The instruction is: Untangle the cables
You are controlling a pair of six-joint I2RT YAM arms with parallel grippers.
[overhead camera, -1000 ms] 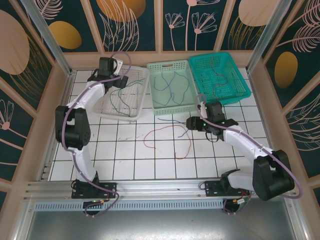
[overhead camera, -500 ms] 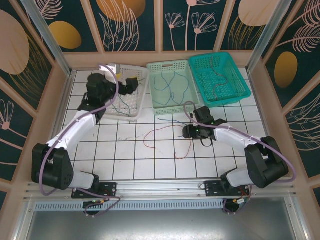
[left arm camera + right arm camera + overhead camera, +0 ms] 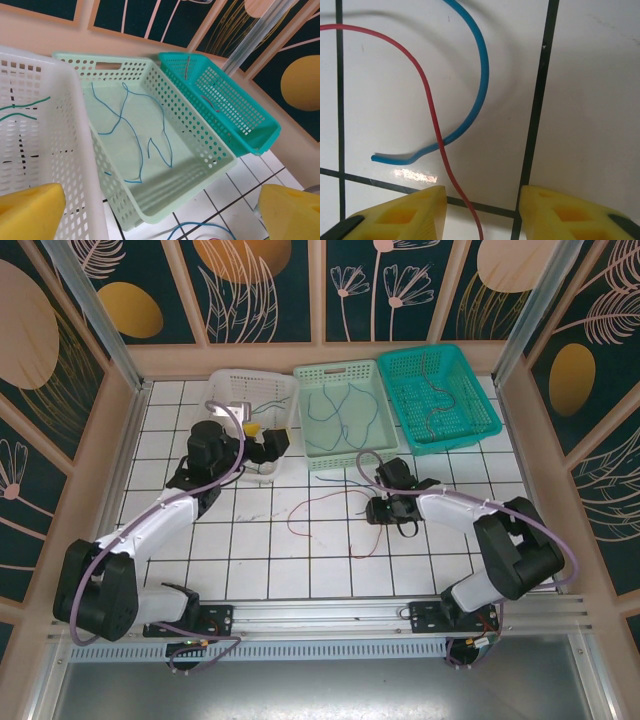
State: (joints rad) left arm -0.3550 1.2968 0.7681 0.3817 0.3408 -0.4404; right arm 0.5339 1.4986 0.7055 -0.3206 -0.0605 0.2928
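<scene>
The left hand [image 3: 264, 440] hovers released and spread wide at the front corner of the white basket [image 3: 70, 150], where green wires [image 3: 25, 103] lie. Next to it, the pale green basket [image 3: 200, 145] holds blue wires [image 3: 120, 116]. On the counter [image 3: 590, 100] in front of the baskets, a red wire [image 3: 427, 100] crosses the loose end of a blue wire [image 3: 485, 75]. The right hand [image 3: 482, 207] is low over them, not clenched: its fingers [image 3: 405, 215] stand apart with the red wire running between them. It should close on the red strand alone, short of the crossing, then lift gently so the blue end slips free instead of dragging along. Furthest right, the teal basket [image 3: 250, 135] holds what seem to be dark wires [image 3: 211, 102], too fine to be sure.
</scene>
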